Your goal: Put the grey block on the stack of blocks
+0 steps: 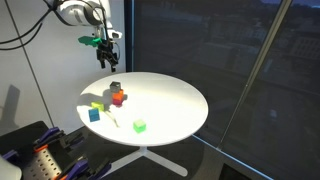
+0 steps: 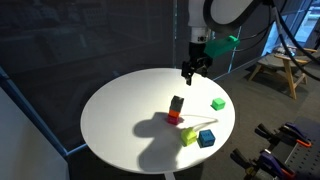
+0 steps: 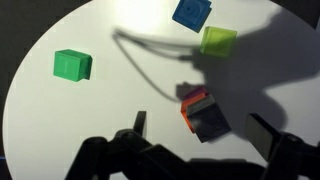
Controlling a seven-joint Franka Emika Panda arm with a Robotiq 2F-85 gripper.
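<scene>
Hanging well above the worktop (image 2: pixel 120 110), the gripper (image 2: pixel 190 70) is spread wide and carries nothing. In the wrist view its two fingers (image 3: pixel 138 122) stand far apart at the bottom edge, with bare space between them.

Below it, and a little off to one side in both exterior views, the grey block (image 2: pixel 177 103) sits on top of the stack of blocks (image 2: pixel 174 117). Its dark face is uppermost, and an orange side shows under it in the wrist view. It looks roughly square on the tower, though the pictures are too small to judge a slight overhang.

Further out lie a yellow cube (image 3: pixel 217 40) and a blue cube (image 3: pixel 190 12), close together. A green cube (image 3: pixel 72 65) lies well apart on the opposite side.

By my reading the placing step is done and the block is let go. What remains is only to keep the arm clear. Any further move should go upward or away, never down across the tower, since a light brush would topple it.
</scene>
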